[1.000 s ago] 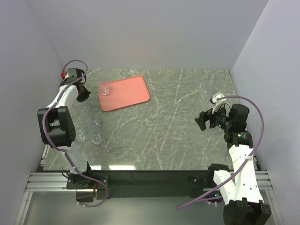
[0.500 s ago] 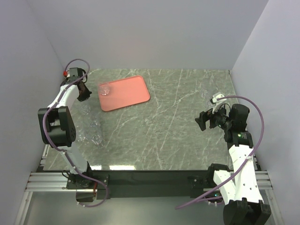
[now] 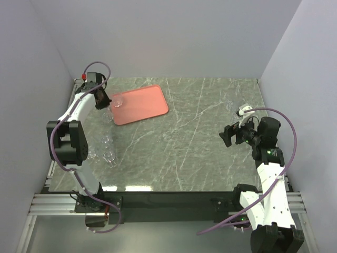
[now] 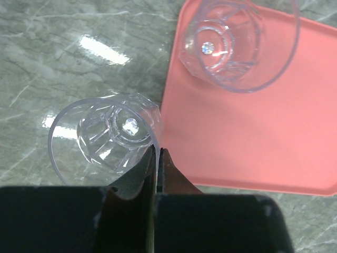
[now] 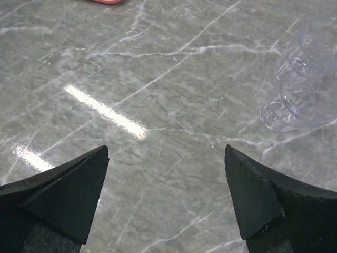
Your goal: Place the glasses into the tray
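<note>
**A:** How far along is it?

**B:** Early, I'd say. One tumbler (image 4: 237, 45) stands inside the tray (image 4: 263, 132), ahead and to the right of the left hand (image 4: 157, 154). It looks like the only one delivered.

**A:** And that hand?

**B:** Its fingers are pinched narrow on the side wall of a second glass (image 4: 102, 139). The glass sits just left of the fingertips, over the desk (image 4: 63, 47). It is right beside the tray's edge and not yet across it.

**A:** What's left?

**B:** A cluster of glasses (image 3: 108, 150) stands on the desk, back beside the left arm (image 3: 66, 139). They are too faint to count. There are also two more glasses (image 5: 308, 79) ahead and to the right of the right hand (image 5: 166, 153), touching each other. That hand is spread wide and holds nothing.

**A:** How do the glasses look?

**B:** They're clear and colourless, with faceted walls and a thick base that catches a bright glint. Each is small against the salmon tray with its low rim and rounded corners.
</note>
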### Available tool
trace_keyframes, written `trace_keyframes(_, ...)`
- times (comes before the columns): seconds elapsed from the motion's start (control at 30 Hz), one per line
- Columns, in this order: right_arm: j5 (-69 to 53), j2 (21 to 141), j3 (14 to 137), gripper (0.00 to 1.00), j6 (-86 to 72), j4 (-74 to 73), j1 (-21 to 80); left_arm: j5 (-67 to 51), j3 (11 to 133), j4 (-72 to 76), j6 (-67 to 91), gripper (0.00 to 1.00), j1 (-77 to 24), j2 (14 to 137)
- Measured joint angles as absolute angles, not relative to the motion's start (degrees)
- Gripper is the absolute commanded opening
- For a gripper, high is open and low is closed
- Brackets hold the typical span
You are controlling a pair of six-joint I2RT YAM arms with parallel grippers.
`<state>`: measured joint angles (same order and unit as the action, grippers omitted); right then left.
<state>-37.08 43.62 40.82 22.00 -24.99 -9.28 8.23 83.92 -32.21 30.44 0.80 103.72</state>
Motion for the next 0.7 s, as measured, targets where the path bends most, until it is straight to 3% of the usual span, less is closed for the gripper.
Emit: trace_keyframes(0.7, -37.1, 43.62, 40.82, 0.97, 22.0, -24.99, -9.28, 8.29, 94.28, -33.45, 29.06, 0.0, -6.9, 109.34)
